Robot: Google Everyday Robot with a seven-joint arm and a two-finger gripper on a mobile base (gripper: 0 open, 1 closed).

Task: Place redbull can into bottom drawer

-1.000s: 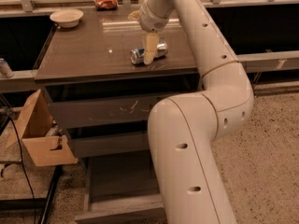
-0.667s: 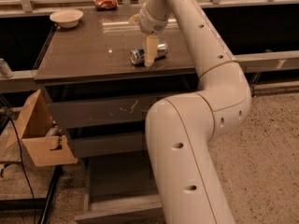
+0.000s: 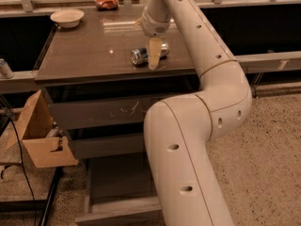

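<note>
The redbull can is lying on its side near the front edge of the bench, its shiny end facing left. The pincer is coming straight down onto the can's middle, with its tan tip crossing in front of the can and touching the benchtop. It is open, not clenched on the can. The can is showing silver and blue, but its print is too small to read.

The white arm is rising from the foreground and bending at a thick elbow on the right. From there it is reaching up and left over the bench, with the wrist pointing downward.

Below the bench, the bottom drawer is standing pulled open, well apart from the can. A white bowl and a red snack bag are sitting at the bench's far side.
</note>
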